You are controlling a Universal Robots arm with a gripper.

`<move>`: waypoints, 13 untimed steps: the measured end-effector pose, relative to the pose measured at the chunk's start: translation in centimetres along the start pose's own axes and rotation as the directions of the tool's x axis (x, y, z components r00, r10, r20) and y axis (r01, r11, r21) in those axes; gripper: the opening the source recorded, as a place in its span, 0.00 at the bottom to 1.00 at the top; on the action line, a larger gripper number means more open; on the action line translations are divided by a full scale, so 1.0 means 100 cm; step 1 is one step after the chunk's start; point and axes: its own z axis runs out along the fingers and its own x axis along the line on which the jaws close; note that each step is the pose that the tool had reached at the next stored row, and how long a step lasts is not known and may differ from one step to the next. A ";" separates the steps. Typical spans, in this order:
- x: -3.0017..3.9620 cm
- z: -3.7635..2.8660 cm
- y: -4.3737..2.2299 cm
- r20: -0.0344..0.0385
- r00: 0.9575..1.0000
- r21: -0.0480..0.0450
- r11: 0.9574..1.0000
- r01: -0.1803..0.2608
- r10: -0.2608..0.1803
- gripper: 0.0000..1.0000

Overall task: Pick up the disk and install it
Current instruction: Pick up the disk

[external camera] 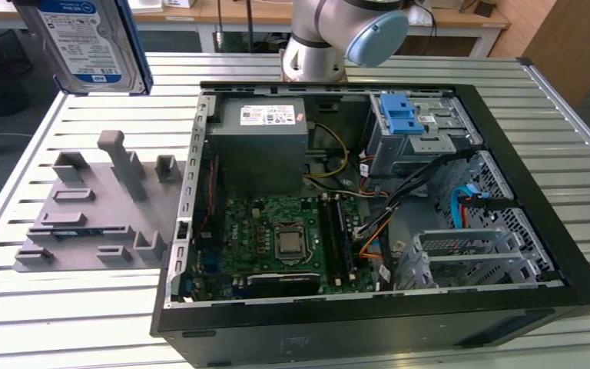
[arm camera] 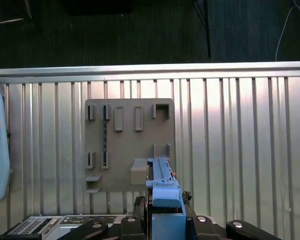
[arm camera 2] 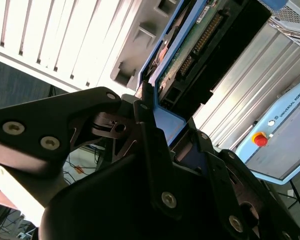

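Grasped disk [external camera: 82, 42] hangs above bench [external camera: 59, 315]
Robot arm [external camera: 326, 34] poised high over grey fixture plate [external camera: 95, 207]; end effector [arm camera: 164, 202] clamped on blue carrier frame [arm camera: 165, 192], disk upright

Disk [external camera: 82, 42]: silvery top w/ glossy white-and-blue paper label; its frame [arm camera: 166, 195] was smooth bright blue plastic. Fingers [arm camera 2: 149, 131] were matt black w/ shiny screw heads. Desk [external camera: 70, 307] was ribbed bare metal, satin sheen. Fixture plate [external camera: 90, 223] looked matt grey plastic. PC case [external camera: 377, 327] was matt black; its cage [external camera: 479, 250] perforated bare sheet metal.
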 end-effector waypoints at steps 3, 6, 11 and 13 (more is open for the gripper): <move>0.0000 0.0000 -0.0010 0.000 1.000 0.000 1.000 0.000 0.000 0.36; -0.0001 0.0000 -0.0021 0.000 1.000 0.000 1.000 0.000 0.000 0.36; -0.0001 0.0000 -0.0032 0.000 1.000 0.000 1.000 0.000 0.000 0.36; -0.0001 0.0000 -0.0036 0.000 1.000 0.000 1.000 0.000 0.000 0.36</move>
